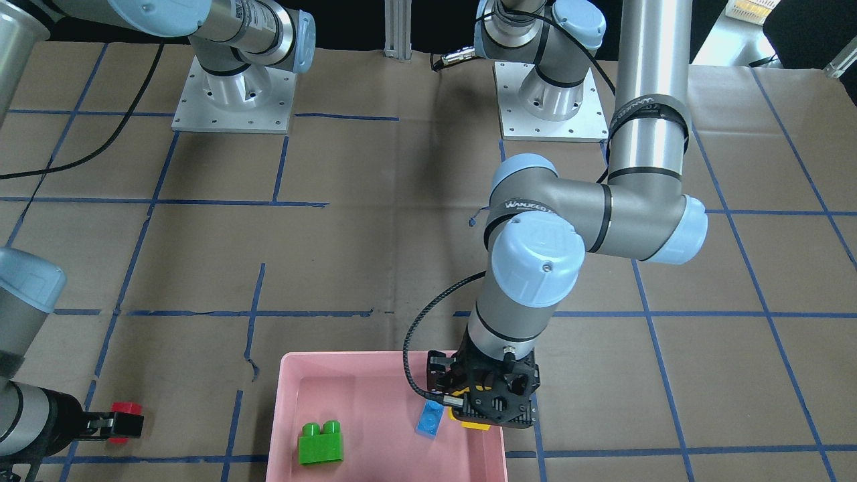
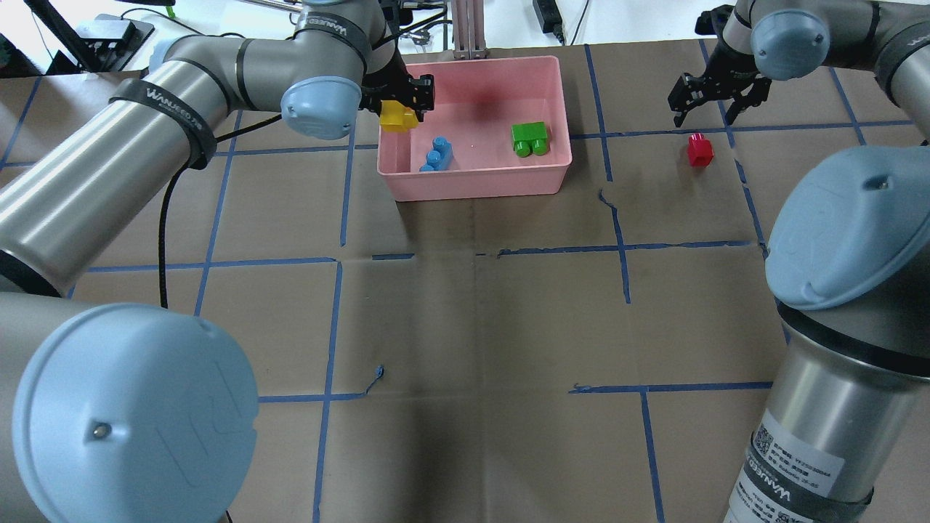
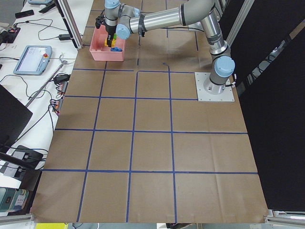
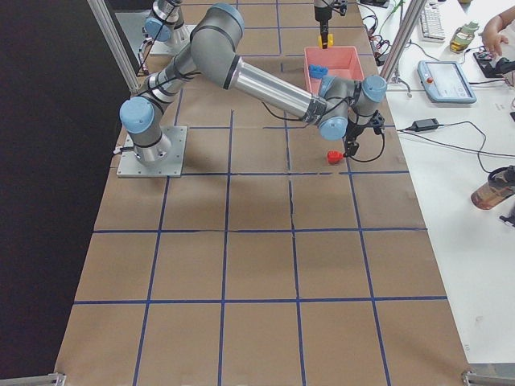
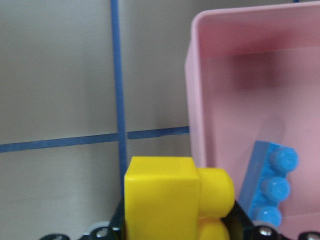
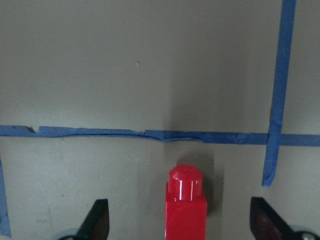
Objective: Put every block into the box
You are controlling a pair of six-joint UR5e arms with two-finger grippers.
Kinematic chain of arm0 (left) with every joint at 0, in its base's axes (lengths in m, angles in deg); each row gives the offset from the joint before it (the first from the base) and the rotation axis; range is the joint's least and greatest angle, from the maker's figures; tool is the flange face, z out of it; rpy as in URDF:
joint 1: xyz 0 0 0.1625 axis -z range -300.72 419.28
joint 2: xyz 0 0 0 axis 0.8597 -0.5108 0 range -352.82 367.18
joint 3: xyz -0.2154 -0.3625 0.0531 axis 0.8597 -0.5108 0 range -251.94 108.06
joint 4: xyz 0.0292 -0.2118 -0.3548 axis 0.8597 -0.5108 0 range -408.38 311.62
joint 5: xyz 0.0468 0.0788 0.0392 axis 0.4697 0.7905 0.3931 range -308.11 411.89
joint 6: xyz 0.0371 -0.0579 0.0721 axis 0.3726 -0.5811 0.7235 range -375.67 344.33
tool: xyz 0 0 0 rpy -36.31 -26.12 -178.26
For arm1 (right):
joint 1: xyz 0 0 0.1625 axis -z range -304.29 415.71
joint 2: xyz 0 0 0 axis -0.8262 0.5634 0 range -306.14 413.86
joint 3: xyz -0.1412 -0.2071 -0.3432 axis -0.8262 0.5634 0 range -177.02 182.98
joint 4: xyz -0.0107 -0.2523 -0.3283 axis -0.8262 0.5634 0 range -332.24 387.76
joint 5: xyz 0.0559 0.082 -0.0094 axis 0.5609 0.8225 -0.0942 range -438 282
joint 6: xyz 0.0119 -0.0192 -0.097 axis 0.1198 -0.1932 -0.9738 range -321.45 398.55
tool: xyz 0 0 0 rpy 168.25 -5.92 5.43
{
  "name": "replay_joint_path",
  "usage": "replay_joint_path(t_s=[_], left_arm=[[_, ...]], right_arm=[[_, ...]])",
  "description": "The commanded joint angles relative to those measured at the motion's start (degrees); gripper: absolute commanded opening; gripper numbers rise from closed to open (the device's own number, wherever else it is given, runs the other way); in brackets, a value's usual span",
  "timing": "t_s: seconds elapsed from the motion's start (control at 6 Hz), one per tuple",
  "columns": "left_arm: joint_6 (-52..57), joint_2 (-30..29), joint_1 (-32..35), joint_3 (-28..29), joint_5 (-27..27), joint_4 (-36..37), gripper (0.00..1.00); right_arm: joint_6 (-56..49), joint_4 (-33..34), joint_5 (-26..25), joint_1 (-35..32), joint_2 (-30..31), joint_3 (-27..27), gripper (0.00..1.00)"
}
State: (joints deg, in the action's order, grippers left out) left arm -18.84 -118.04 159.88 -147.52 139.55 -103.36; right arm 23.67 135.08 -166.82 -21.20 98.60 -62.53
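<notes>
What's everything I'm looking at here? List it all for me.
box: 1, pink, far side of the table
green brick: 1, green, inside the box
blue brick: 1, blue, inside the box
yellow brick: 1, yellow, held at the box's rim
red brick: 1, red, on the table outside the box
tape lines: several, blue, grid on the table
table: 1, brown
left gripper: 1, black, shut on the yellow brick
right gripper: 1, black, open, astride the red brick
</notes>
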Motion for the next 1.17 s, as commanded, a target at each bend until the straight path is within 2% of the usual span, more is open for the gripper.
replay_joint_path(t_s=[0.0,0.17,0.33,0.5,0.67,0.83,1.0], left_arm=[[0.1,0.3,2.1,0.2,0.7,0.8,0.99],[0.3,2.2,1.6,0.2,0.7,-2.2,0.99],[0.3,7.6,0.0,-1.2,0.8,-10.2,0.99],[0.3,12.6,-1.6,-2.2,0.8,-18.9,0.99],[0.3,18.0,-4.2,-2.7,0.8,-27.6,0.99],[0.4,22.3,-5.7,-2.7,0.8,-35.3,0.99],[0.4,25.2,-6.5,-2.9,0.7,-38.8,0.99]], right_arm=[[0.0,0.5,-0.7,0.1,-2.4,-0.1,0.99],[0.2,0.3,-0.9,0.1,-2.7,-0.1,0.77],[0.1,0.0,-1.6,0.1,-2.7,0.1,0.50],[0.2,-0.2,-2.8,0.1,-2.6,0.6,0.28],[0.2,-0.2,-2.8,0.1,-2.3,0.8,0.17],[0.2,-0.4,-2.6,0.1,-1.9,1.7,0.15],[0.3,-1.1,-2.2,-0.1,-0.9,4.7,0.15]])
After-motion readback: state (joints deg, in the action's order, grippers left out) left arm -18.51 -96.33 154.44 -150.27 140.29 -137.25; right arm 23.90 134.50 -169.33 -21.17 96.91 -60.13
